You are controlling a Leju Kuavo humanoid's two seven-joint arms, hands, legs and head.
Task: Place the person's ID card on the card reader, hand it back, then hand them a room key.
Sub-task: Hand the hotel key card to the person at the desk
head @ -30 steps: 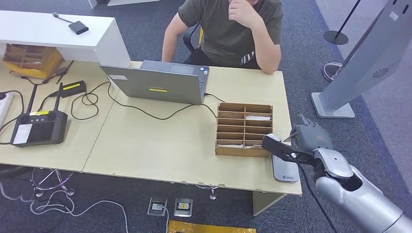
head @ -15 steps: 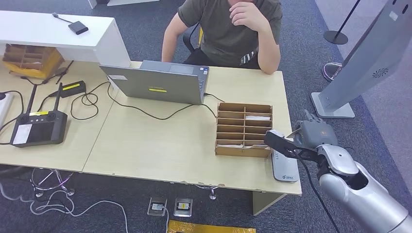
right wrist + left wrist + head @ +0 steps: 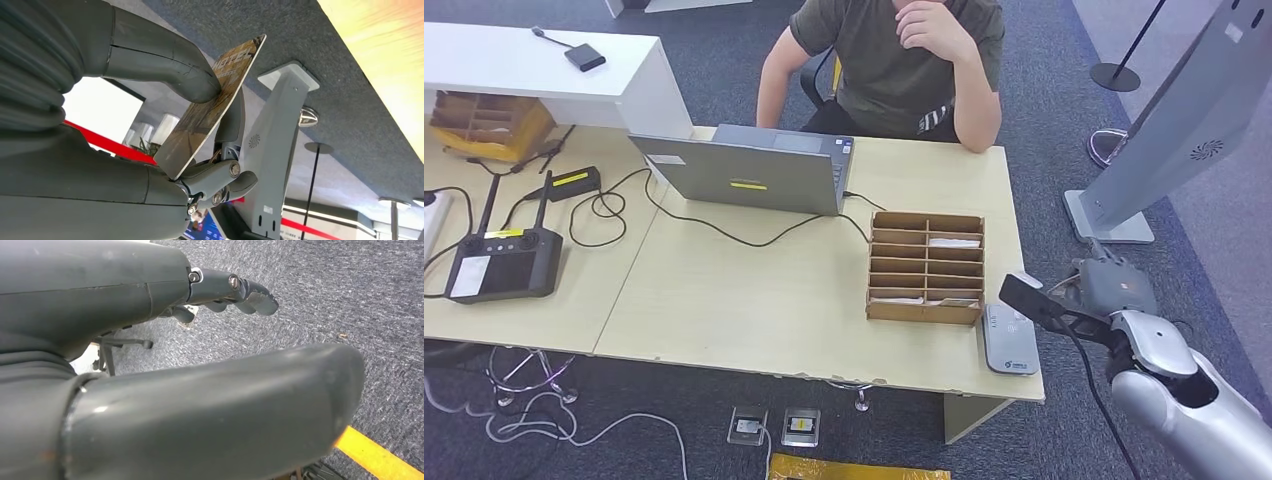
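The left hand hangs over the carpet, well apart from the tabletop; its fingers are extended, nothing shows in it, and it is open. The person sits at the tabletop's far edge, behind the laptop. The organiser stands at the near right of the tabletop; the reader lies flat just beside it on the right, long axis running near to far. The right hand hovers just off the right edge, beside the reader and to its right; it pinches the card between thumb and a finger, the card's long axis pointing away from the palm. Judgement: the right hand is the nearer by far; the person lies forward and left of it, so a hand-over calls for a reach across the tabletop's far right corner.
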